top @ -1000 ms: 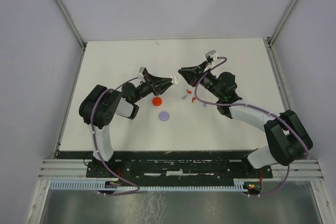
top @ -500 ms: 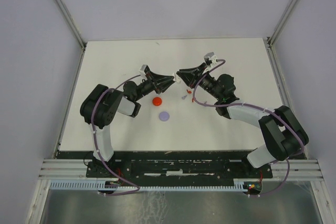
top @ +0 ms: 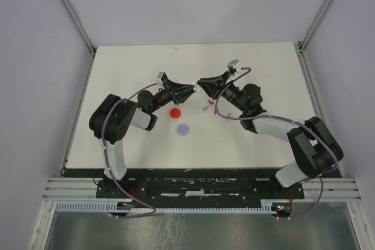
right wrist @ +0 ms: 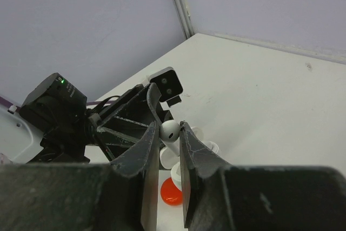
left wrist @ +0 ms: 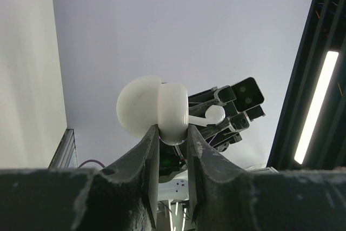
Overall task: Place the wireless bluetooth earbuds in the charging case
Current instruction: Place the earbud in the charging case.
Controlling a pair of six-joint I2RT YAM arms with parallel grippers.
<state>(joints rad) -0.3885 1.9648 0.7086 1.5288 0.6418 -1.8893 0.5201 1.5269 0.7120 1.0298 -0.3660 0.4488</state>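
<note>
Risk here is misalignment: left tool [left wrist: 172, 131] is clamped on the white case [left wrist: 141, 109], centre of its wrist view, and right tool [right wrist: 168, 133] is pinching a white earbud [right wrist: 170, 127] right against it. A slight tilt and it probably slips out and drops onto the bench [top: 263, 74].

white case [left wrist: 146, 113], white earbud [right wrist: 169, 130], red disc [top: 174, 112], pale purple disc [top: 184, 129]
</note>
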